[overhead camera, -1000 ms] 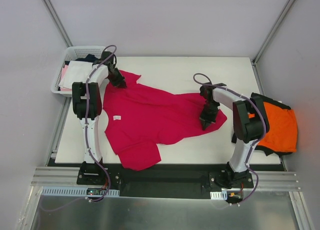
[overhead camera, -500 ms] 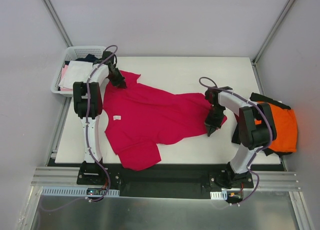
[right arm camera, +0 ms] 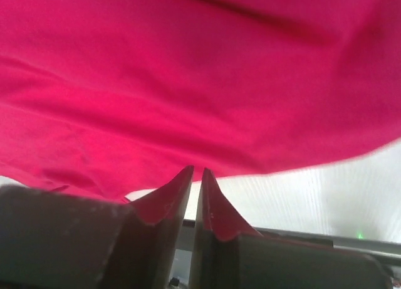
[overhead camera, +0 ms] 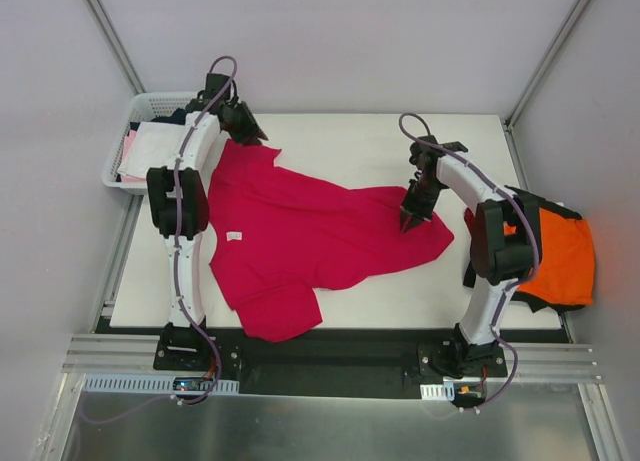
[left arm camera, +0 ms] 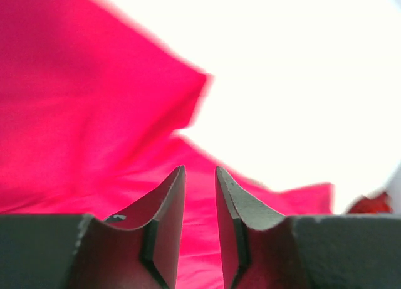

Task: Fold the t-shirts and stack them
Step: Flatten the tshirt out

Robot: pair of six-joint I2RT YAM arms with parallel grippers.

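The crimson-magenta t-shirt (overhead camera: 310, 236) lies spread and wrinkled across the table, its white neck label (overhead camera: 234, 236) towards the left. My left gripper (overhead camera: 252, 134) hovers just beyond the shirt's far-left corner; in the left wrist view its jaws (left arm camera: 200, 170) stand slightly open with nothing between them and the shirt (left arm camera: 94, 113) beyond. My right gripper (overhead camera: 407, 224) hangs over the shirt's right part; its jaws (right arm camera: 197, 171) show a thin empty slit, clear of the cloth (right arm camera: 188, 82). An orange t-shirt (overhead camera: 560, 256) lies on a black one (overhead camera: 536, 303) at the right edge.
A white mesh basket (overhead camera: 150, 103) with white (overhead camera: 150, 146) and pink (overhead camera: 127, 146) garments sits off the table's far-left corner. Frame posts rise at the far corners. The right arm's base link stands beside the orange and black pile.
The left gripper let go of the shirt's far-left corner and lifted away toward the far edge. The right gripper opened a little and moved from the shirt's right edge up and farther back.
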